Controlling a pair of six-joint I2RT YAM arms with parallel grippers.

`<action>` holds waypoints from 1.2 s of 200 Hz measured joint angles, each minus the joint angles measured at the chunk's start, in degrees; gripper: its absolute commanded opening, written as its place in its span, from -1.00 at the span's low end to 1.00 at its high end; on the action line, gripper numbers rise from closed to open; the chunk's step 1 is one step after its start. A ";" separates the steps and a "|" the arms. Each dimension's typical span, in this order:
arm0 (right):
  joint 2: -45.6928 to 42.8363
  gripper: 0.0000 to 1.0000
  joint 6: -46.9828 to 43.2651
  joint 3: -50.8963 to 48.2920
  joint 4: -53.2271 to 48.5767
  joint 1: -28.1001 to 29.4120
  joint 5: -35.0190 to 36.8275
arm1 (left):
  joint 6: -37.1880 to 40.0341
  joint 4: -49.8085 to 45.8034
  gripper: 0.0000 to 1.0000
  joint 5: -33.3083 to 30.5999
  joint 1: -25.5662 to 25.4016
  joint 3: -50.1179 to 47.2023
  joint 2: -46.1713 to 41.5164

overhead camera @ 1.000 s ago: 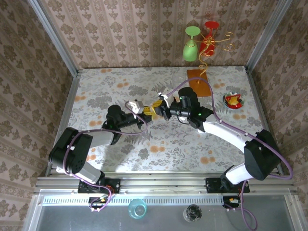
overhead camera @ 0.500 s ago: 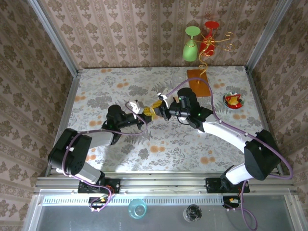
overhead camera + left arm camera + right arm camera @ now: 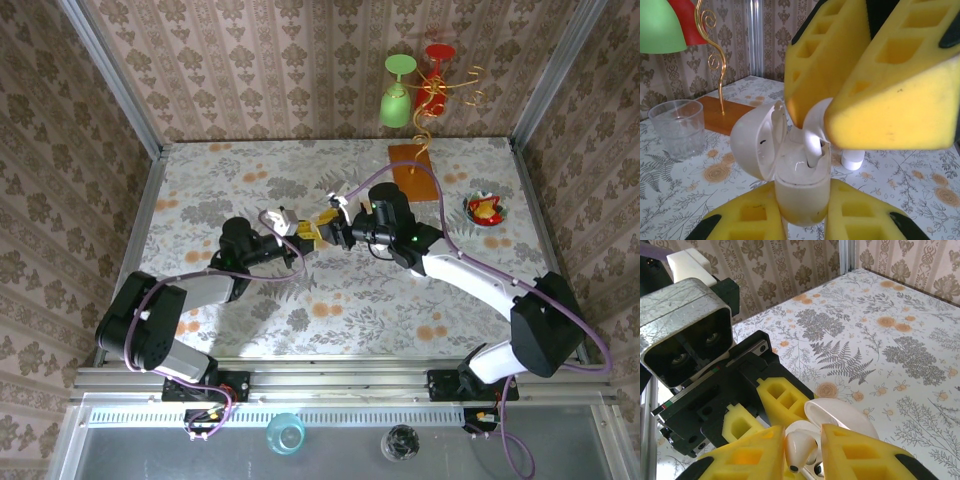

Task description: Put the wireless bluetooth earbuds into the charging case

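The left gripper [image 3: 801, 220] clamps the open case [image 3: 802, 192] upright; the earbud [image 3: 813, 137] hangs stem-down at its mouth, between the right gripper [image 3: 804, 437]'s narrow fingers; whether they pinch it, I cannot tell

no text, label, brand, number or sign can be read. the white glossy pebble-shaped plastic charging case [image 3: 800, 199] bears one tiny dark mark [image 3: 761, 142] inside its open lid [image 3: 751, 150], at 10 o'clock of its body, too small to read.
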 measured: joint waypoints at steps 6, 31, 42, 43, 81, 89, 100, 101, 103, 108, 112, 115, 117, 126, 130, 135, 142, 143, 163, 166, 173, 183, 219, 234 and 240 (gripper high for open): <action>-0.15 -0.34 0.26 0.00 -0.02 0.00 0.07 | 0.02 0.17 -1.00 0.00 0.00 0.00 -0.02; -0.59 -0.27 1.92 0.00 -0.07 -0.11 0.72 | 0.02 0.59 -1.00 0.00 0.00 0.00 -0.11; -0.79 -0.22 2.64 0.00 -0.04 -0.13 0.92 | 0.02 0.63 -1.00 0.00 0.00 0.00 -0.13; -0.81 -0.22 2.75 0.00 -0.04 -0.13 0.92 | 0.02 0.63 -1.00 0.00 0.00 0.00 -0.13; -2.27 -0.04 6.27 -0.31 0.07 -1.01 0.87 | 0.04 0.79 -1.00 0.00 0.00 0.00 -0.15; -3.02 -0.01 7.26 -0.46 0.22 -1.33 0.90 | 0.04 0.85 -1.00 0.00 0.07 0.00 -0.15; -4.13 0.03 8.83 -0.66 0.52 -2.01 0.90 | 0.04 0.96 -1.00 0.00 0.11 0.00 -0.15; -4.20 0.03 8.83 -0.68 0.55 -2.03 0.90 | 0.04 0.98 -1.00 0.00 0.11 0.00 -0.15; -4.42 0.03 9.07 -0.72 0.61 -2.16 0.92 | 0.04 1.01 -1.00 0.00 0.11 0.00 -0.15; -4.90 0.04 9.68 -0.85 0.68 -2.51 0.92 | 0.04 1.11 -1.00 0.02 0.11 0.00 -0.15; -5.33 0.05 10.38 -1.03 0.72 -2.91 1.05 | 0.04 1.22 -1.00 0.02 0.11 0.00 -0.15; -5.55 0.06 10.54 -1.16 0.79 -3.08 1.07 | 0.04 1.31 -1.00 0.02 0.11 0.00 -0.15; -5.73 0.06 10.69 -1.25 0.79 -3.23 1.14 | 0.04 1.36 -1.00 0.04 0.11 0.00 -0.15; -6.25 0.09 11.19 -1.53 0.59 -3.96 1.44 | 0.04 1.66 -1.00 0.11 0.11 0.00 -0.15; -6.36 0.10 11.19 -1.55 0.39 -4.20 1.55 | 0.07 1.75 -1.00 0.22 0.11 0.00 -0.15; -6.38 0.13 11.21 -1.57 0.17 -4.52 1.73 | 0.07 1.88 -1.00 0.28 0.11 0.00 -0.15; -6.38 0.17 11.10 -1.57 -0.28 -4.81 1.97 | 0.07 2.05 -1.00 0.55 0.13 0.00 -0.15; -6.38 0.17 11.08 -1.57 -0.31 -4.83 1.99 | 0.07 2.08 -1.00 0.55 0.13 0.00 -0.15; -6.23 0.30 10.27 -1.57 -2.29 -5.16 2.01 | 0.07 2.36 -1.00 1.16 0.20 0.00 -0.15; -6.16 0.32 10.25 -1.57 -2.69 -5.16 1.92 | 0.04 2.45 -1.00 1.18 0.22 0.00 -0.15; -6.03 0.34 10.03 -1.57 -3.21 -5.16 1.73 | 0.04 2.67 -1.00 1.33 0.22 0.00 -0.15; -5.77 0.36 9.79 -1.57 -3.72 -5.16 1.31 | 0.04 3.04 -1.00 1.40 0.22 0.00 -0.15; -4.68 0.41 8.94 -1.57 -4.81 -5.16 0.59 | 0.04 3.34 -1.00 1.53 0.22 0.00 -0.15; -4.24 0.42 8.81 -1.57 -5.09 -5.16 0.22 | 0.02 3.43 -1.00 1.53 0.20 0.00 -0.15; -4.04 0.43 8.81 -1.57 -5.14 -5.16 -0.02 | 0.02 3.43 -1.00 1.53 0.20 0.00 -0.15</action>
